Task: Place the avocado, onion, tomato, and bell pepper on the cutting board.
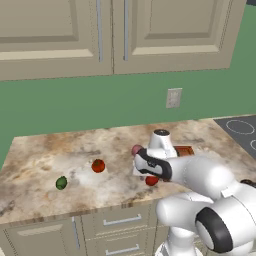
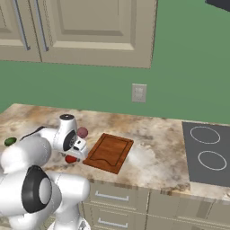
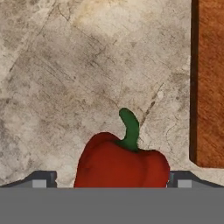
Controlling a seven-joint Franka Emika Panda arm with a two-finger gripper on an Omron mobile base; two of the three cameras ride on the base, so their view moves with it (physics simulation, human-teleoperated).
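Note:
A deep red bell pepper (image 3: 122, 162) with a green stem lies on the marble counter, between the two fingertips (image 3: 43, 179) of my open gripper (image 3: 111, 180), which hangs straight over it. In the base views the pepper (image 1: 152, 181) (image 2: 70, 158) peeks out under the hand. The reddish-brown cutting board (image 2: 109, 152) (image 3: 210, 83) (image 1: 185, 150) lies bare just to the right of the pepper. A pinkish onion (image 1: 136, 149) (image 2: 82, 132) sits behind the hand. The orange-red tomato (image 1: 98, 165) and the dark green avocado (image 1: 61, 183) (image 2: 9, 141) lie farther left.
A dark cooktop (image 2: 206, 152) (image 1: 240, 130) takes up the counter's right end. Wall cabinets hang above, and a socket plate (image 2: 139, 93) sits on the green wall. The counter's front edge runs close below the pepper.

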